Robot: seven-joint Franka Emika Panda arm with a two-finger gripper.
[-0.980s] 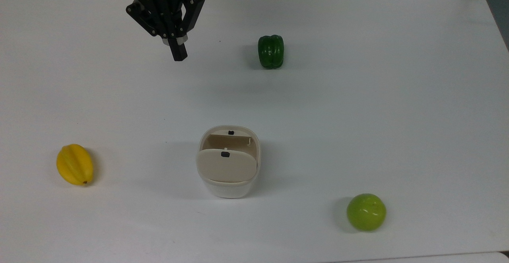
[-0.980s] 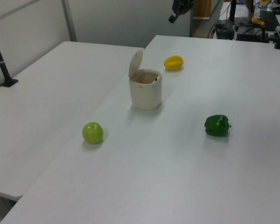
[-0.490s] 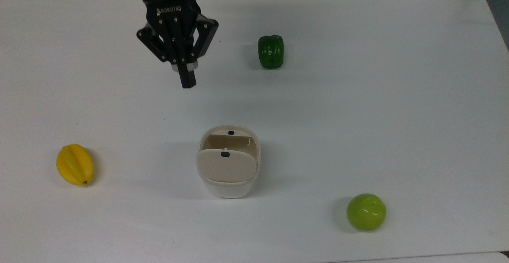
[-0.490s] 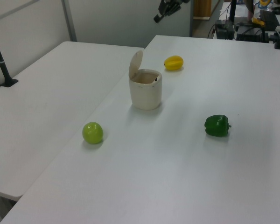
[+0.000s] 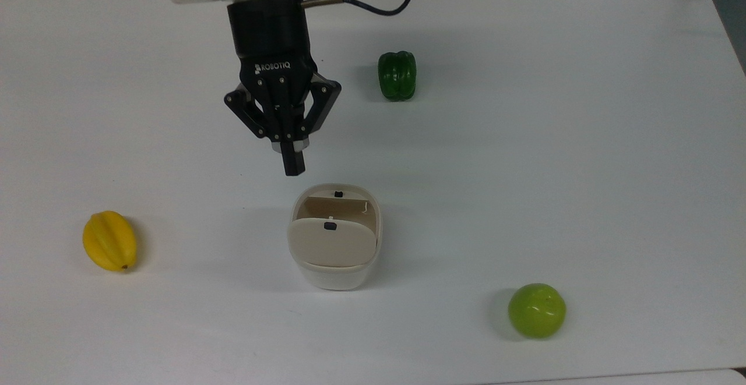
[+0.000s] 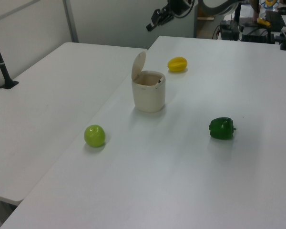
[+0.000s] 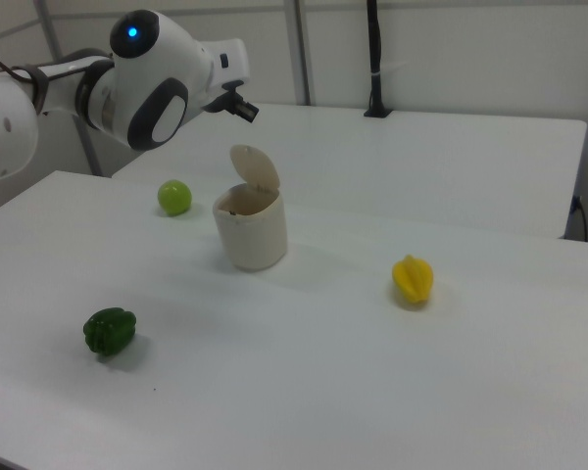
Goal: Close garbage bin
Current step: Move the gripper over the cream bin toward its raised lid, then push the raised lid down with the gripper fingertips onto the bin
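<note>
So the gripper [image 5: 293, 165] hangs above the garbage bin [image 5: 336, 268] with fingers pinched together, holding nothing (probably to poke with); the lid [image 6: 138, 65] stands upright, bin open.

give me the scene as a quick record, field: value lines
surface: white table
garbage bin: cream-white, near the table's middle
lid: raised, bin open
gripper: fingers shut, empty, in the air above the table, apart from the bin
green pepper: lying on the table
yellow starfruit: at the top view's left
green apple: at the top view's lower right
task state: bin not yet closed
</note>
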